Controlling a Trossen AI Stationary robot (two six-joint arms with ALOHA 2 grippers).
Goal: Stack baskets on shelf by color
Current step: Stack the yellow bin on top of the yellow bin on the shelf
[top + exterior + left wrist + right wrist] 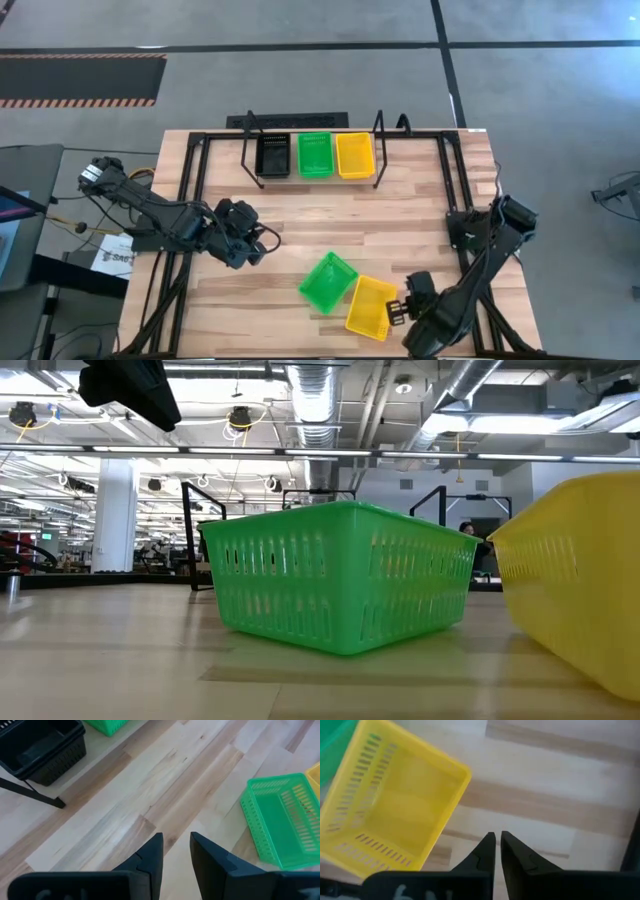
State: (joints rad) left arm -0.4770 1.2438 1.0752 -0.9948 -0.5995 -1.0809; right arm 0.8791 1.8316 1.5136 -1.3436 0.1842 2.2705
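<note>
a wire-framed shelf at the far edge of the bench carries a black basket, a green basket and a yellow basket side by side, black at the left end and yellow at the right; from above it cannot be told how many are nested in each spot. 2 more baskets sit loose near the bench's near edge, a loose green basket and a loose yellow basket touching it at a corner, both turned at an angle to the bench edges and both open side up.

the right gripper hovers just beside the loose yellow basket, off the side that faces the bench's right edge, its fingers nearly closed with only a thin slit between them and nothing held; its wrist camera shows the basket's corner close ahead of the fingertips but not between them.

the left gripper hangs over bare wood toward the bench's left edge, between the shelf and the loose green basket and well apart from both, its fingers a small way apart and empty. from bench height the loose green basket fills the middle ground with the yellow one at its side.
</note>
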